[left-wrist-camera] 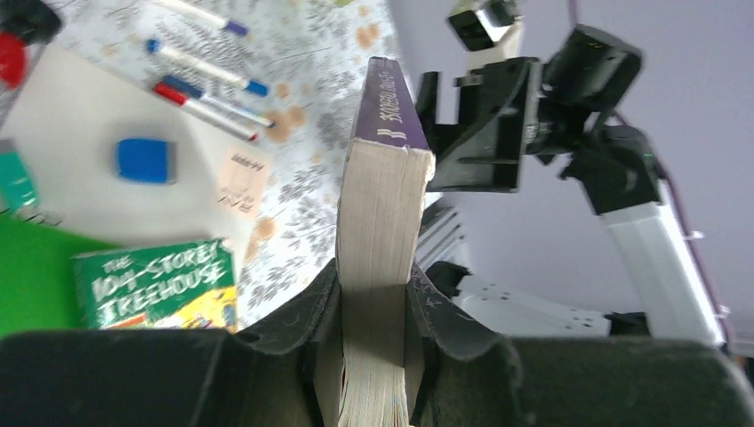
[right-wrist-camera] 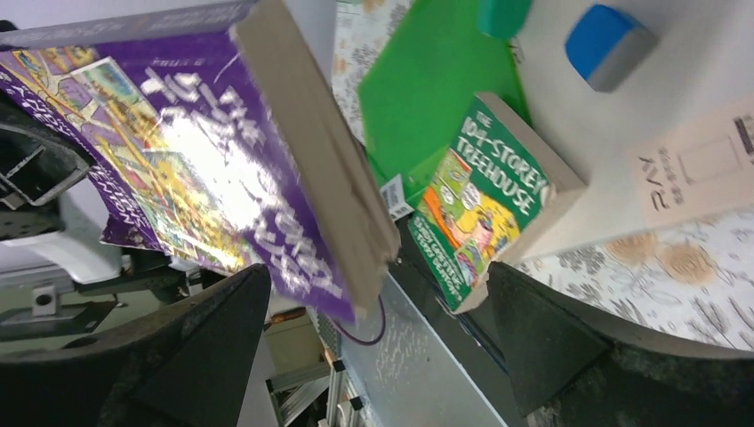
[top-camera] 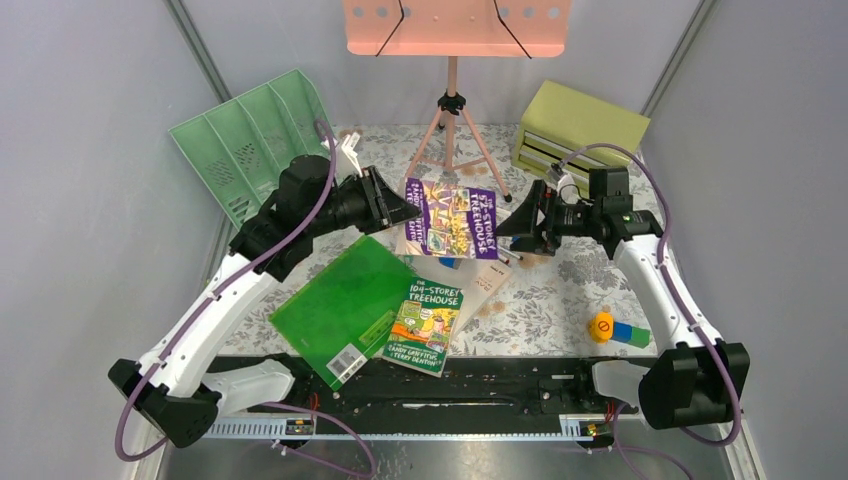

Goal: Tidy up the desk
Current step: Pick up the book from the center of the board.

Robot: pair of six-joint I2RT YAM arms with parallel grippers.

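Handover care: our left gripper (top-camera: 400,206) is clamped on the purple book (top-camera: 452,220), our right gripper (top-camera: 518,224) stands wide apart just off its far edge. We should centre that edge between those jaws before closing; the desk (top-camera: 560,300) lies below both.

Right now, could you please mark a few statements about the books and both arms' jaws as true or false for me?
The left jaws clamp the purple book. True.
The right jaws are shut on it. False: they stand open.
The green book is held up in the air. False: it lies flat, overlapping the green folder.
A small blue block lies on the white sheet. True.
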